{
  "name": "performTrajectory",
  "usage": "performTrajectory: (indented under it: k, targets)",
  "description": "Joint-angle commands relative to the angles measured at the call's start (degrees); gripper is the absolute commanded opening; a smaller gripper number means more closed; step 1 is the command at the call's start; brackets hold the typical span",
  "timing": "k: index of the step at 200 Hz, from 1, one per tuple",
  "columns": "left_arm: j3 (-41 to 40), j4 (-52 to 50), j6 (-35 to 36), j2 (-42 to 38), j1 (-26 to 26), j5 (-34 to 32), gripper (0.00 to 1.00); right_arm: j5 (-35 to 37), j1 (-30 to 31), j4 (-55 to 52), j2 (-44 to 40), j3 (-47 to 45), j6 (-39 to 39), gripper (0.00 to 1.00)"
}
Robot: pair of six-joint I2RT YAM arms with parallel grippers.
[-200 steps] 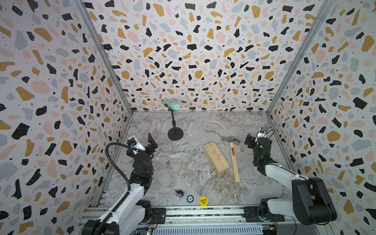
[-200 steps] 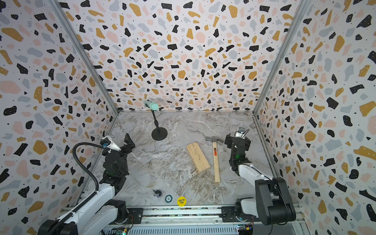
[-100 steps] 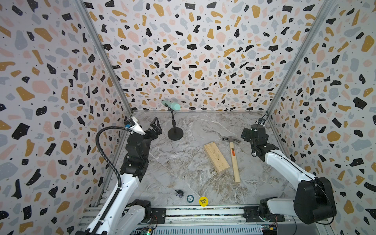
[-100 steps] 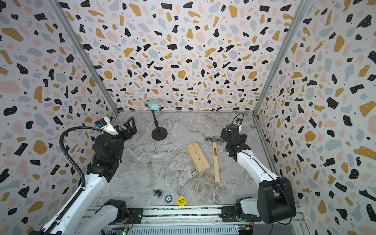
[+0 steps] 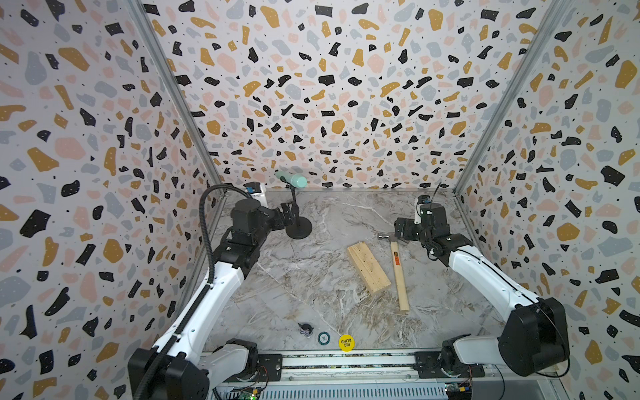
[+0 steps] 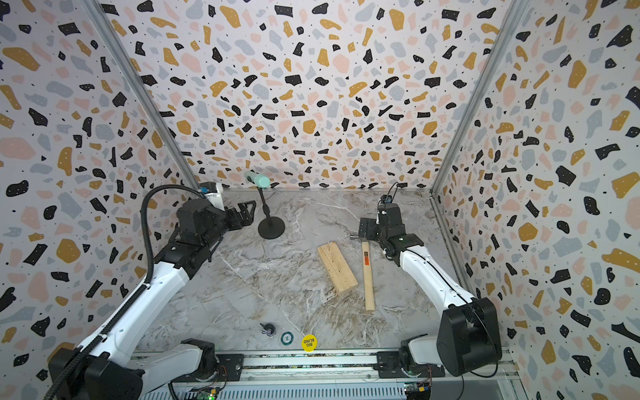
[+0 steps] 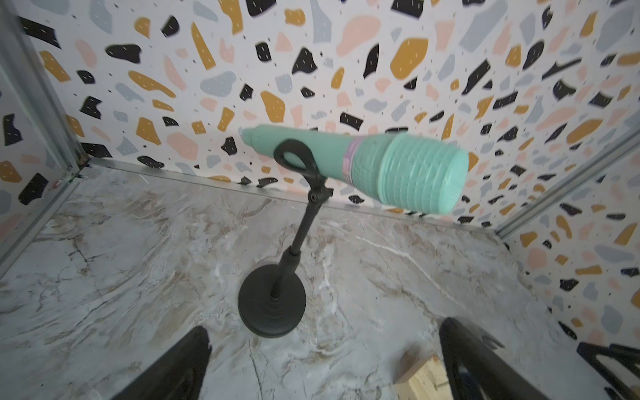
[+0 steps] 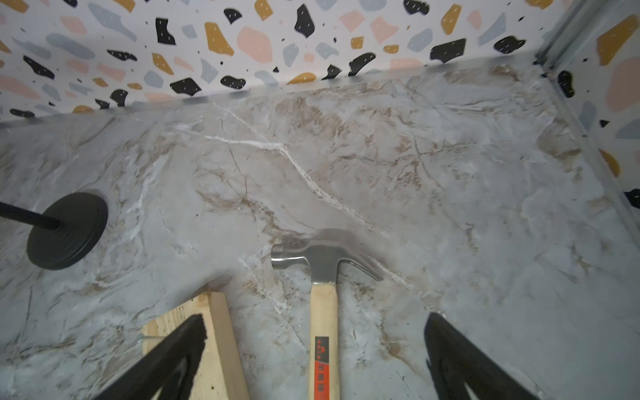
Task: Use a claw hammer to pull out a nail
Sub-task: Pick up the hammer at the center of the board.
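The claw hammer (image 5: 398, 273) lies flat on the right half of the worktop (image 5: 277, 294), steel head toward the back edge and handle end toward the front edge, just beside the wood block (image 5: 369, 268) but not touching it. A thin grey pin, apparently the nail (image 8: 147, 337), juts from the block's top face. The right gripper (image 5: 403, 229) hovers over the hammer's head, jaws spread wide and empty. The left gripper (image 6: 246, 212), likewise wide open and empty, sits by the microphone stand (image 5: 299, 230) near the back-left corner. The hammer should be rigid and head-heavy (smooth wood, possibly slippery) — I'd grip the bare handle between label and free end, for leverage.
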Motion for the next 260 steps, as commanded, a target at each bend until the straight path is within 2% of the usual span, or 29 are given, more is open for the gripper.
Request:
performTrajectory:
  k: [1,74,132,191,260]
  targets:
    - [2.0,-4.3,4.8,2.3,-2.8,-2.2,0.97,-3.4,0.5,-5.9,3.0,3.7,-0.7,1.0]
    - [1.2,-8.8,9.9,5.3,-10.7,-8.4,0.93,-6.7,0.5,-5.7,9.9,3.6,-0.3,0.98]
    - [2.4,-11.1,10.8,10.4,-15.6,-9.4,0.89,-5.6,0.2,-3.5,14.7,2.3,0.0,0.96]
    - [2.1,-10.8,10.0,11.9,-16.8,-9.0,0.88,-3.9,-0.2,-3.0,21.4,4.0,-0.6,0.88]
    - [2.3,-10.8,9.4,13.0,-16.8,-9.7,0.87,-3.7,-1.1,-2.0,25.6,5.1,-1.2,0.84]
